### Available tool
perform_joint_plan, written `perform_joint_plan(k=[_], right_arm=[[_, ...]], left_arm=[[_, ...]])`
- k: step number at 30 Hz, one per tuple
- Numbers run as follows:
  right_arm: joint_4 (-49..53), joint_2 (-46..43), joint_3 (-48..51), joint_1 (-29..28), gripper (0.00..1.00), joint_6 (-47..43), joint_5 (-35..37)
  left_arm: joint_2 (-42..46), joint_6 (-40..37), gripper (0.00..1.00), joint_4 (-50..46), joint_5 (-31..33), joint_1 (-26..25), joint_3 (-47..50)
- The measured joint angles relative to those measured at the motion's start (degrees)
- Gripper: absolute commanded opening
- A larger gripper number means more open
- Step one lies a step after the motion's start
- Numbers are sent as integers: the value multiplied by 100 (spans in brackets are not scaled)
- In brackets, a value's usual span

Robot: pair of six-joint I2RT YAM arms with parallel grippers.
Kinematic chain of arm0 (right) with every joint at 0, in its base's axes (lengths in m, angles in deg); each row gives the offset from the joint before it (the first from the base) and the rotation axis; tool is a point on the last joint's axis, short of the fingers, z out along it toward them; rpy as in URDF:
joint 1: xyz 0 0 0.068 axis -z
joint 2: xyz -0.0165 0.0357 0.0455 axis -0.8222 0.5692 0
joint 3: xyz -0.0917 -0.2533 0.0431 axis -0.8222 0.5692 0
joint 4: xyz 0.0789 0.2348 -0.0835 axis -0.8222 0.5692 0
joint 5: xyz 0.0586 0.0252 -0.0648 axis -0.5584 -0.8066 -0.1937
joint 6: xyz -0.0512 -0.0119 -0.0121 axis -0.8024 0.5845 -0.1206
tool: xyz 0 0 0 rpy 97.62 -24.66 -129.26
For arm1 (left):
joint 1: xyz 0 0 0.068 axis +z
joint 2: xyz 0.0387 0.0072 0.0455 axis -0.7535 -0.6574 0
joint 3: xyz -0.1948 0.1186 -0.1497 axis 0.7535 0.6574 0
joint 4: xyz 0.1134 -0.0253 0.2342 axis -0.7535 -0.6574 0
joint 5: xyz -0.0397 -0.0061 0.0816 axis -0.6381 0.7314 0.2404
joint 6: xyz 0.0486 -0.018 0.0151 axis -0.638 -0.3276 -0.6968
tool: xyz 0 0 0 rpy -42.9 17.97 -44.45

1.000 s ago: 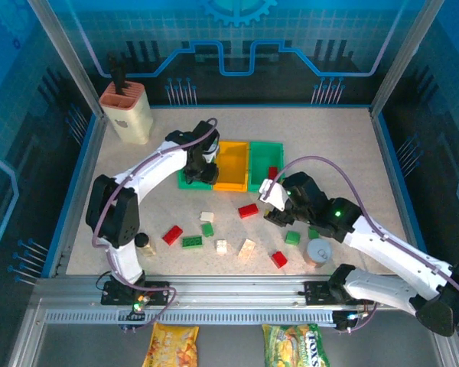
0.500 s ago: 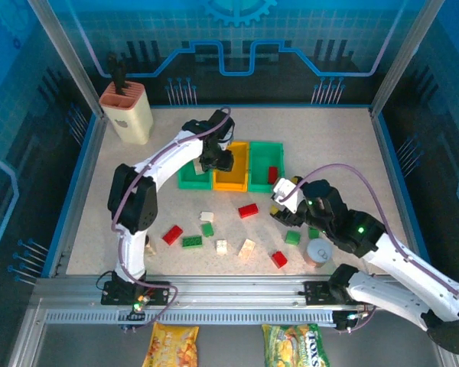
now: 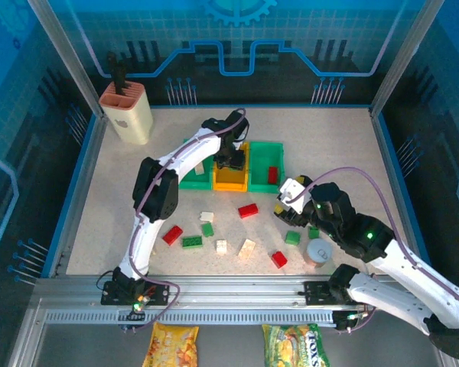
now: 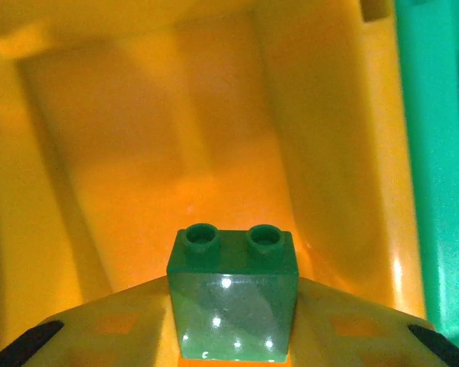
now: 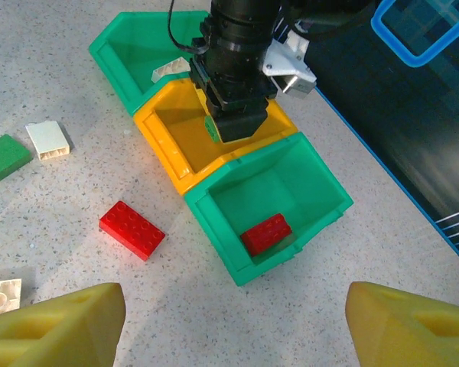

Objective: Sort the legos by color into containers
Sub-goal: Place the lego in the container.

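Above the table, in the overhead view, the left claw hangs over the yellow bin, the middle one of three joined bins. A cream brick lies in the left green bin, and a red brick lies in the right green bin. The loose bricks, red, green and cream, are scattered on the table between the bins and the arm bases. The right claw hovers near the right green bin's near corner, touching no brick. A grey can stands beside the right arm.

In the left wrist view, the left claw is clamped on a green brick, one finger on each side of it. Its two studs point toward the top of the picture, and the yellow bin's floor lies behind it.

In the right wrist view, the right claw's yellow fingers stand wide apart with nothing between them. Beyond them the left claw sits over the yellow bin, a sliver of the green brick showing at its tip.
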Motion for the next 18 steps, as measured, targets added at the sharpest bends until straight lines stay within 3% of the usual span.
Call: perform_joint_plan(k=[18], right_arm=[[39, -188, -4, 0, 77, 2, 15]], left_arm=[[-409, 144, 45, -114, -2, 0, -131]])
